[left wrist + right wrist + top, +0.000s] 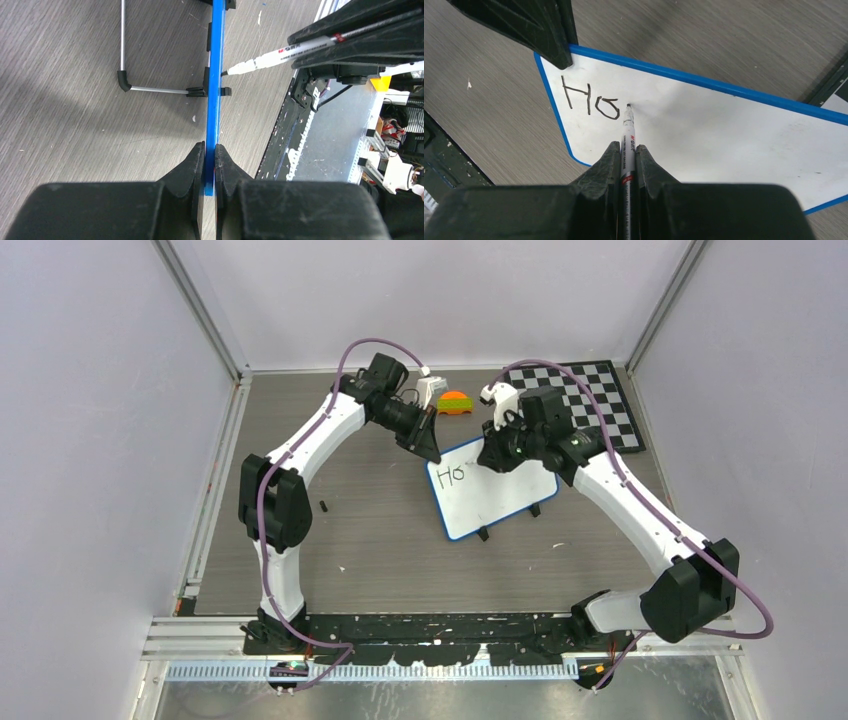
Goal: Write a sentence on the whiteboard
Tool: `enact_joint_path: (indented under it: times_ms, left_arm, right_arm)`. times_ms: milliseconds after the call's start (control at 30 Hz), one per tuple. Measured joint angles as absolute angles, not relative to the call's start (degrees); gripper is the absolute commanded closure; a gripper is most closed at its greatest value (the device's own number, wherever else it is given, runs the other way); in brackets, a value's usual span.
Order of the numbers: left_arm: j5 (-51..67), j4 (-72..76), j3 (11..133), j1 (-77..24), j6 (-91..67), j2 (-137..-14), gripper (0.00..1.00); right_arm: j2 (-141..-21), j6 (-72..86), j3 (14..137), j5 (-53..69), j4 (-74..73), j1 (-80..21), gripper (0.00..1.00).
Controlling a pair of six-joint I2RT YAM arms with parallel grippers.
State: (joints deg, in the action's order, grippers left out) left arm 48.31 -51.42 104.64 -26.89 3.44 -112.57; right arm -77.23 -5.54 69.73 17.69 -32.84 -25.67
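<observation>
The whiteboard (495, 498), white with a blue rim and small black feet, stands at the table's middle with "Ho" written at its far left. My left gripper (432, 452) is shut on the board's far left corner; the left wrist view shows the blue rim (216, 80) edge-on, clamped between the fingers (192, 170) of that gripper (210, 150). My right gripper (626, 147) is shut on a white and black marker (627, 145). The marker tip touches the whiteboard (724, 130) just right of the "o". In the top view the right gripper (497, 455) is over the board's far edge.
A black-and-white checkered board (590, 400) lies at the back right. An orange and green object (455, 402) sits at the back middle. A small black piece (324, 505) lies on the table left of the whiteboard. The board's metal stand leg (125, 60) shows behind it.
</observation>
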Motion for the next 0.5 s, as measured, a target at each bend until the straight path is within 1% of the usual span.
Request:
enact_joint_path:
  times_ms: [500]
  left_arm:
    - [48.47,-51.44,104.64,-26.87,3.46,-112.57,1.0]
  right_arm:
    - [-78.11,-5.76,70.91,18.11,-32.75,-25.15,1.0]
